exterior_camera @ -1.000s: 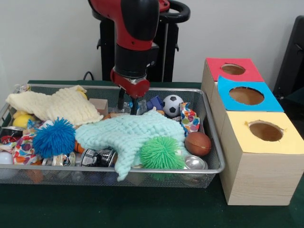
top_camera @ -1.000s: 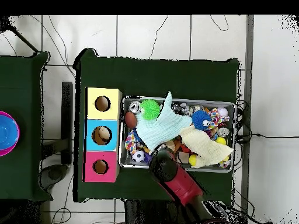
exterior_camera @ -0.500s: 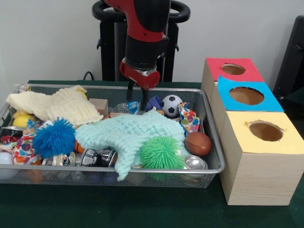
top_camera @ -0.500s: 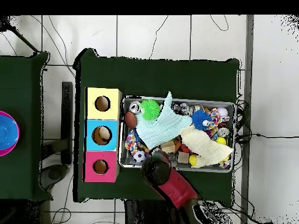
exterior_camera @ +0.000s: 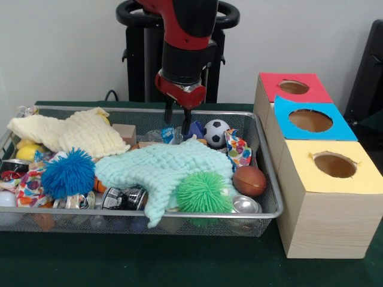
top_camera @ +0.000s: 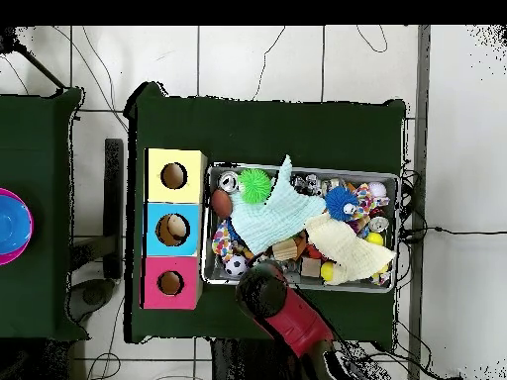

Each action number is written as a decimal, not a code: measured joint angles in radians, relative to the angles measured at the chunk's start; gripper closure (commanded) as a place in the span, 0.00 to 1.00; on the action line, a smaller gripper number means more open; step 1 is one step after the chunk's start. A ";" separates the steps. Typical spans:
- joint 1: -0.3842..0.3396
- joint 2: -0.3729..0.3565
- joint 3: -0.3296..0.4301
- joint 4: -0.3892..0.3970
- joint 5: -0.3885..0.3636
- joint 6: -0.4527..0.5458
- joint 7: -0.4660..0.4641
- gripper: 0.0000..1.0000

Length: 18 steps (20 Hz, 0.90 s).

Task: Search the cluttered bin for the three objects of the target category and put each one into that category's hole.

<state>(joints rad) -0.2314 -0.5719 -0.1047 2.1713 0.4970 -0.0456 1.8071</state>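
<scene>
1. Lifted and drawn toward the bin's back rim, the gripper (exterior_camera: 179, 118) now hangs above the clutter near the soccer ball (exterior_camera: 216, 132); a second ago it was down among the items behind the mint cloth (exterior_camera: 161, 169).
2. Its two dark fingers (exterior_camera: 187, 118) hang apart with nothing between them, so the jaws look released and empty.
3. The task does not say which category is wanted. If it is balls, candidates lie in the bin (exterior_camera: 266, 179): the soccer ball at the back right, a brown ball (exterior_camera: 249, 180) by the right wall, a green spiky ball (exterior_camera: 203, 192) at the front and a blue spiky ball (exterior_camera: 67, 174) at the left.
4. The three holes stand just beside the bin: red (exterior_camera: 293, 87), blue (exterior_camera: 310, 120) and yellow (exterior_camera: 334, 165). In the overhead view something pale shows inside the blue one (top_camera: 172, 230).
5. My reading: the step is still search and pick, with nothing in hand.
6. Next move, as I judge it: settle on one item, come straight down over it with the jaws spread, and keep clear of the cloth edges, which could snag.
</scene>
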 measured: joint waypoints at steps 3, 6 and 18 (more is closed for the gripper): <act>-0.017 0.024 0.002 0.000 0.000 -0.001 0.000 0.00; -0.041 0.035 0.010 -0.005 0.001 -0.010 0.002 0.00; -0.082 0.044 0.033 -0.004 0.000 -0.027 0.021 0.00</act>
<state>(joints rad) -0.3135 -0.5279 -0.0720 2.1672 0.4970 -0.0723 1.8283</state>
